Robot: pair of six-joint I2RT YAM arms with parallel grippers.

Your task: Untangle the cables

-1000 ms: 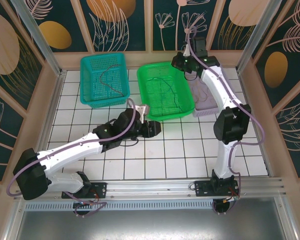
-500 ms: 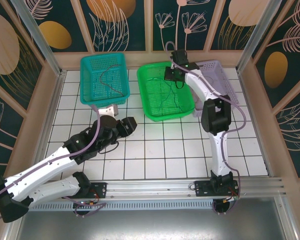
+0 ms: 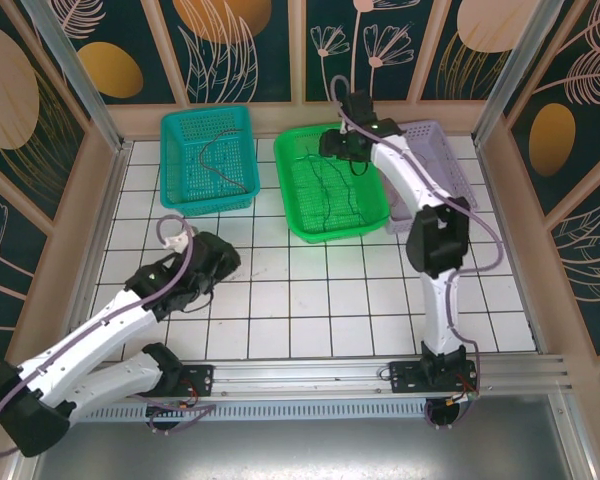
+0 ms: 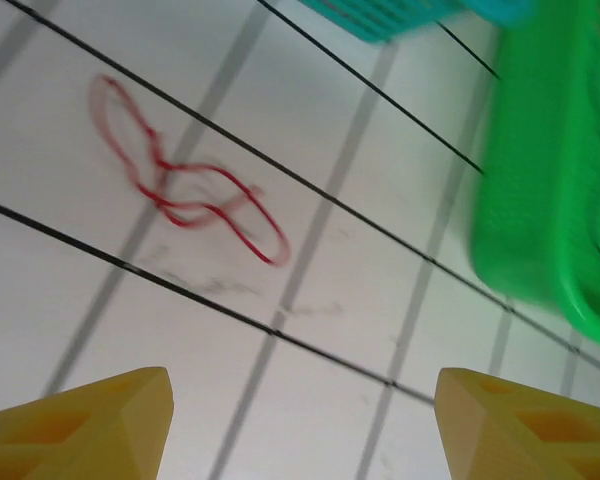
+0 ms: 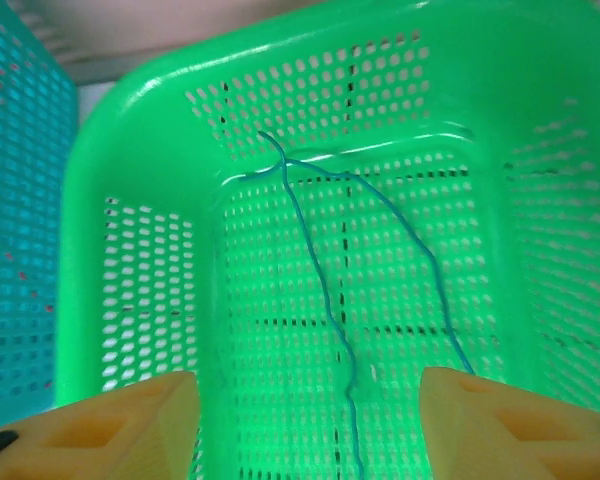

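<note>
So the left gripper (image 4: 302,430) is hanging low over the white tiled table (image 4: 400,300) with its yellow fingers (image 4: 85,420) spread wide and nothing sitting between them. A red cable (image 4: 185,195) is lying loose on the tiles just ahead of it, curling into a couple of loops (it's coming out a bit blurry in the wrist view, so I can't tell if there's a knot in it). It's sitting on its own, apart from the green basket (image 4: 550,180) off to the right and the teal basket (image 4: 390,15) further back.

The right gripper (image 5: 305,430) is hovering over the green basket, its jaws also standing apart and not pinching anything. A thin blue-green cable (image 5: 315,260) is lying on the basket floor below it, with two strands crossing near the far wall and running down toward the gap between the fingers. As far as I can see it isn't touching either one.

From above, a dark cable (image 3: 215,150) is resting in the teal basket, and a purple-grey basket (image 3: 435,160) is sitting right beside the green one, partly behind the right arm
</note>
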